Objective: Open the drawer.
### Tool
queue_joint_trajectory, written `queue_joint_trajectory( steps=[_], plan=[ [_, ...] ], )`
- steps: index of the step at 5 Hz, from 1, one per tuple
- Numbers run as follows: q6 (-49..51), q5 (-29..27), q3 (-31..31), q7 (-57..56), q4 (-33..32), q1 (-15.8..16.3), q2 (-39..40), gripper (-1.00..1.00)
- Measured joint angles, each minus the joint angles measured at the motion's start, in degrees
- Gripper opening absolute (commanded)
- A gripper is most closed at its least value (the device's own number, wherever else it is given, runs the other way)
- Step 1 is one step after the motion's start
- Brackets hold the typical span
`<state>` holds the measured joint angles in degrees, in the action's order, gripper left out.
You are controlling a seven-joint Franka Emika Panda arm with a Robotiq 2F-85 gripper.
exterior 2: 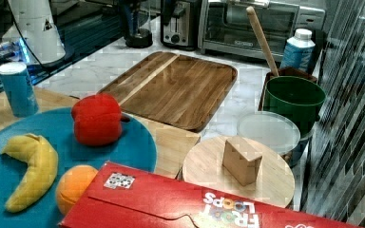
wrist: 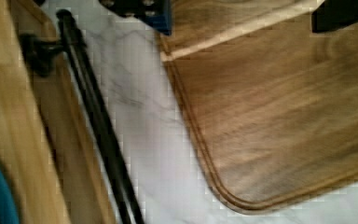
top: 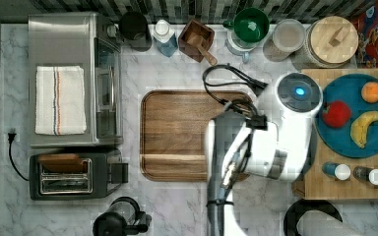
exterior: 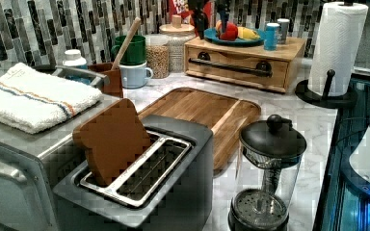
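So in the top view the toaster oven (top: pixel 74 78) with a folded towel (top: pixel 60 100) on it sits at the top view's left, with the toaster (top: pixel 74 174) just below it in the frame. In the middle is the dark wooden tray (top: pixel 177 132) on the marble counter (top: pixel 133 206). The white robot arm (top: pixel 270 132) comes up from the bottom edge of the top view and bends over the tray's right-hand edge, its big joint hanging over the gap between the tray and the light wooden box at the top view's right. That box carries the blue plate (top: pixel 359 110) with a red pepper (top: pixel 336 114), a banana (top: pixel 364 127) and an orange (top: pixel 373 92). The drawer (exterior: pixel 238 67) is in that box's front; in the left view it looks pushed all the way in, its black bar handle (exterior: pixel 233 67) running across the front. The wrist view looks down on the handle (wrist: pixel 98 121) with a strip of marble between it and the tray's rounded corner (wrist: pixel 223 196), so the gripper (wrist: pixel 237 11) is above that gap, not touching the handle. Two dark finger (wrist: pixel 140 9) bits poke in at the frame edge, set far apart with nothing between them, so the jaws look released.
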<state>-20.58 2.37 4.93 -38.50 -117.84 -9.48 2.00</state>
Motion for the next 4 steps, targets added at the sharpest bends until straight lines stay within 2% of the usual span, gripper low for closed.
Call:
queue_joint_trajectory(
  steps=[3,4],
  plan=[
    [-7.19,1.39,1.95,-17.15,-1.45,-6.13,1.10,1.00],
    [-10.34,1.47,3.06,-19.25,-1.45,-6.66,2.12,1.00]
  ],
)
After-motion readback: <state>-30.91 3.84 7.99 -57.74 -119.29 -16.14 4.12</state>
